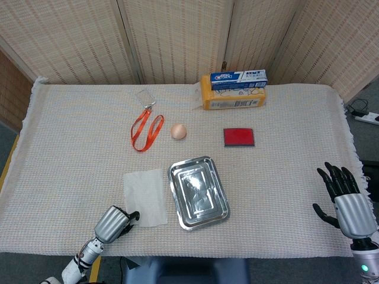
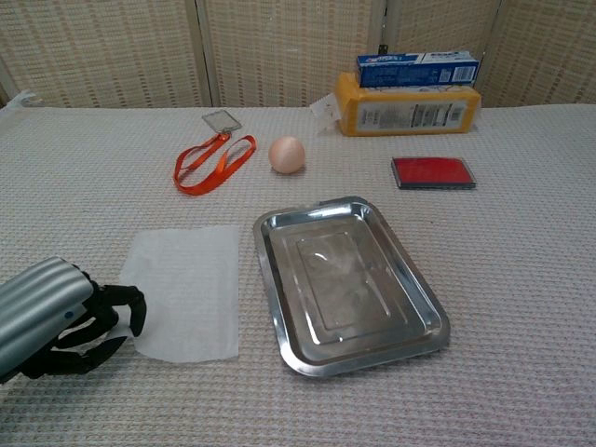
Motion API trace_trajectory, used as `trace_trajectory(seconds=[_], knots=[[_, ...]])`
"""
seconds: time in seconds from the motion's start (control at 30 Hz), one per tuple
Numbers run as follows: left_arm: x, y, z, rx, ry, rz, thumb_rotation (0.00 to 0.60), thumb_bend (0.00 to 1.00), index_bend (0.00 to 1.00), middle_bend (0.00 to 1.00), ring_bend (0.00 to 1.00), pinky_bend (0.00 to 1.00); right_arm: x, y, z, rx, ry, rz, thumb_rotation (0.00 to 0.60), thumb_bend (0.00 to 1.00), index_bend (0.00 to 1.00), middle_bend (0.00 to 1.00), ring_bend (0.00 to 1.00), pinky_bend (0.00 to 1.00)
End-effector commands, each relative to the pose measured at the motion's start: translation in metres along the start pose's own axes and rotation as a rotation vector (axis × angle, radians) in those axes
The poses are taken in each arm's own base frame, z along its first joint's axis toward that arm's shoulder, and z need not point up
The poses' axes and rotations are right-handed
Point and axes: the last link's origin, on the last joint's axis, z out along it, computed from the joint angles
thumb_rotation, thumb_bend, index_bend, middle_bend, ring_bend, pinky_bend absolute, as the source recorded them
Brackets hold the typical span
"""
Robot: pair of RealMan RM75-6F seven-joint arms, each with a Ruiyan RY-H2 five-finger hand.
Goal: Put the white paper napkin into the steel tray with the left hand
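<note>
The white paper napkin [image 1: 145, 196] [image 2: 188, 291] lies flat on the woven cloth, just left of the steel tray [image 1: 198, 192] [image 2: 346, 279], which holds nothing. My left hand [image 1: 116, 222] [image 2: 67, 317] sits at the table's near edge, and its dark fingers curl over the napkin's near left corner. That corner is drawn in and a bit of white shows between the fingers. My right hand [image 1: 342, 198] hovers at the far right edge, fingers spread and holding nothing. It does not show in the chest view.
An orange lanyard [image 1: 145, 130] [image 2: 214, 160] and an egg [image 1: 178, 131] [image 2: 287, 154] lie beyond the napkin and tray. A red pad [image 1: 238, 136] [image 2: 433, 172] sits to the right. At the back stands a yellow box [image 1: 234, 99] [image 2: 410, 110] with a toothpaste box [image 1: 238, 77] on top.
</note>
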Motion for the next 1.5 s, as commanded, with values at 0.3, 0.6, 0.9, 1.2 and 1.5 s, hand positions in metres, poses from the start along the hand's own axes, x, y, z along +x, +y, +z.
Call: trace_trajectory(seconds=[0.3,0.6,0.9,1.2,1.5], knots=[[0.024,-0.011,0.009,0.013,0.114,0.075,0.600,0.61,0.62,1.00,1.00,1.00,0.001,-0.001,-0.002,0.005,-0.001,0.008,0.600,0.34,0.00,0.00,0.00,0.00],[0.056,-0.020,0.019,0.077,0.240,0.051,0.600,0.61,0.59,1.00,1.00,1.00,0.002,-0.002,-0.003,0.008,-0.002,0.012,0.600,0.34,0.00,0.00,0.00,0.00],[0.082,0.011,0.046,0.062,0.355,-0.008,0.600,0.61,0.58,1.00,1.00,1.00,0.006,-0.002,-0.004,0.013,0.006,0.028,0.600,0.34,0.00,0.00,0.00,0.00],[0.106,0.024,0.068,0.086,0.441,-0.070,0.600,0.61,0.58,1.00,1.00,1.00,0.007,-0.001,-0.005,0.007,0.008,0.030,0.600,0.34,0.00,0.00,0.00,0.00],[0.099,0.046,0.076,0.065,0.413,-0.097,0.600,0.62,0.58,1.00,1.00,1.00,0.010,0.002,-0.003,-0.005,0.018,0.038,0.600,0.34,0.00,0.00,0.00,0.00]])
